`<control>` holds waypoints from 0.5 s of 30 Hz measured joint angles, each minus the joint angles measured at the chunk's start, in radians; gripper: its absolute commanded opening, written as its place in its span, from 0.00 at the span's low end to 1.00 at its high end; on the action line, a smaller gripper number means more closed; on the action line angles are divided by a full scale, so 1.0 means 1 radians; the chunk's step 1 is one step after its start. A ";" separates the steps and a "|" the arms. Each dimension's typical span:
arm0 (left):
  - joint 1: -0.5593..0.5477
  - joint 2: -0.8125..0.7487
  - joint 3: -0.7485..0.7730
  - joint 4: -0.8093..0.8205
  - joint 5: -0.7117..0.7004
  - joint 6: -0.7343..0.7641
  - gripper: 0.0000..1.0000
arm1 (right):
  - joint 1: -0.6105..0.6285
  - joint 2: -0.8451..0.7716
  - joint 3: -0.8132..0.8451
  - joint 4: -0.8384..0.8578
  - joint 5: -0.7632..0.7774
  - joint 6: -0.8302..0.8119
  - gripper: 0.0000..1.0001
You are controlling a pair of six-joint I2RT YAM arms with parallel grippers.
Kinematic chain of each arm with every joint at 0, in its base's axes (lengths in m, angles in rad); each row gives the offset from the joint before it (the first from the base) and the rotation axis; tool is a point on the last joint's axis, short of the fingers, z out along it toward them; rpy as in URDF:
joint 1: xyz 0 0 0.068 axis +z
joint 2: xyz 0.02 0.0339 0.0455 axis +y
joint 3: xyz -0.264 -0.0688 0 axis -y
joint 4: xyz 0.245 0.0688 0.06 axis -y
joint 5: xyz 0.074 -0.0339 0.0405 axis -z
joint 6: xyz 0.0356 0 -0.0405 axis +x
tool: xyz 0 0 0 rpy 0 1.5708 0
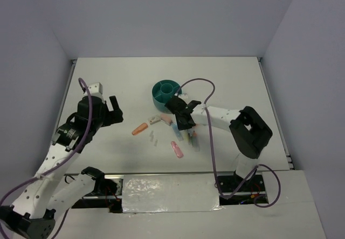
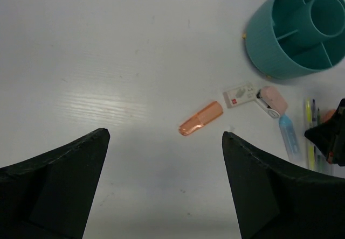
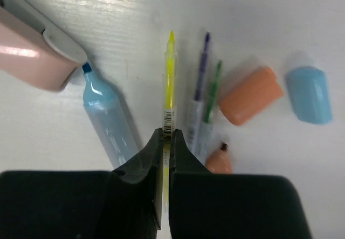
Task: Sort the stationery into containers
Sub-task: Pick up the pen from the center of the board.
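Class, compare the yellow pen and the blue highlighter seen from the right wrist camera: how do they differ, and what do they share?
Thickness: the yellow pen is slim, the blue highlighter far stouter. State: the right gripper is shut on the yellow pen; the blue highlighter lies free beside it. Colour: the yellow pen is bright, the blue highlighter pale. Both lie on the table, tips pointing away from the gripper.

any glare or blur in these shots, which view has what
Left wrist: bright glare patch on the table. Right wrist: a highlight on the pink case, the blue cap near the edge looks soft, the yellow pen is sharp. Top external: even light, soft shadows.
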 measured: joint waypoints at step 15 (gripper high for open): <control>-0.611 0.575 -0.016 0.193 -0.085 -0.277 0.59 | 0.001 -0.668 -0.014 -0.221 0.098 0.046 0.00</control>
